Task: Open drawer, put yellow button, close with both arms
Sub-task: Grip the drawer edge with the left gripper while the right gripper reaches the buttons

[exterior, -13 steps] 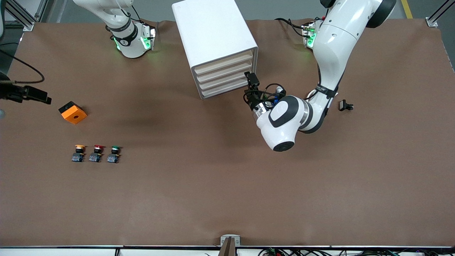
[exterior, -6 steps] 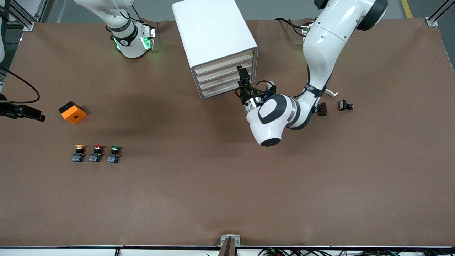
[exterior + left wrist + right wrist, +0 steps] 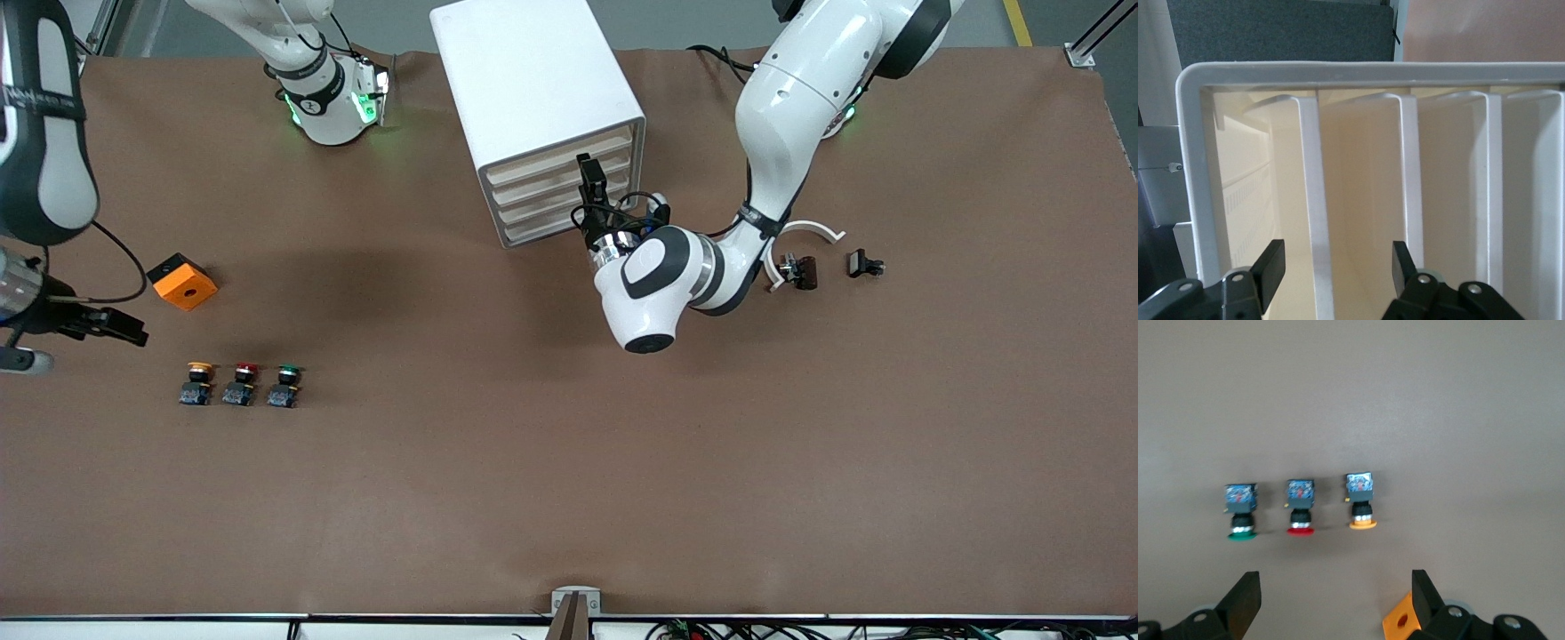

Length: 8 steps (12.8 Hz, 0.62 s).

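The white cabinet stands at the table's robot side, all four drawers shut. My left gripper is open right in front of the drawer. In the left wrist view the left gripper is open, and its fingers straddle the raised front lip of the drawer without touching it. The yellow button stands in a row with a red one and a green one. My right gripper is open and empty above the table beside that row. In the right wrist view the right gripper is short of the yellow button.
An orange block with a hole lies next to the right gripper and shows in the right wrist view. Small black parts and a white curved piece lie toward the left arm's end.
The left gripper slid along the cabinet front toward the right arm's end. The right gripper came in over the table toward the buttons.
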Each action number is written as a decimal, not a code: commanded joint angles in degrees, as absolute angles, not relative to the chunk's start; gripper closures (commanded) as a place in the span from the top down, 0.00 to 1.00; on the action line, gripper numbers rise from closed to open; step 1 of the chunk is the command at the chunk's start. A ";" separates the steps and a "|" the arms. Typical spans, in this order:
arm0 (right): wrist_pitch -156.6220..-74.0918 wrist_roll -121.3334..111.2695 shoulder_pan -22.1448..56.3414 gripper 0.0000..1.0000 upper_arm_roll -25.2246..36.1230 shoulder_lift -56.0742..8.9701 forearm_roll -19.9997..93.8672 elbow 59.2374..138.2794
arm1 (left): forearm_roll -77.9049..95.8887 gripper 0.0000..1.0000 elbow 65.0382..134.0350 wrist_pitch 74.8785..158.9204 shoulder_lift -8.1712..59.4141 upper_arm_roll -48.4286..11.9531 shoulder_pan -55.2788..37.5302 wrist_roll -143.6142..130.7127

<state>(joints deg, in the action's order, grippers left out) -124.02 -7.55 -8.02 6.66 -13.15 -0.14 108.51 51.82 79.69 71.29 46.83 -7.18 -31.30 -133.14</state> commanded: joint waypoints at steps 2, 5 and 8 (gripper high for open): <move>-131.21 -8.44 -10.46 1.00 5.89 -20.11 2.54 108.28 | 54.49 0.61 79.10 71.10 46.67 -6.94 -31.99 -135.08; -137.79 -8.44 -10.37 1.00 5.89 -24.86 3.08 108.11 | 55.64 0.53 79.10 71.10 47.11 -6.86 -33.22 -135.18; -140.97 -9.83 -10.11 1.00 5.63 -27.68 3.08 108.02 | 55.72 0.40 79.19 71.10 47.20 -6.86 -33.40 -135.18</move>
<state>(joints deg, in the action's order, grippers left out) -139.80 -7.74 -9.54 6.38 -26.24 1.98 108.92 54.45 79.62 71.29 46.85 -7.22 -33.00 -134.02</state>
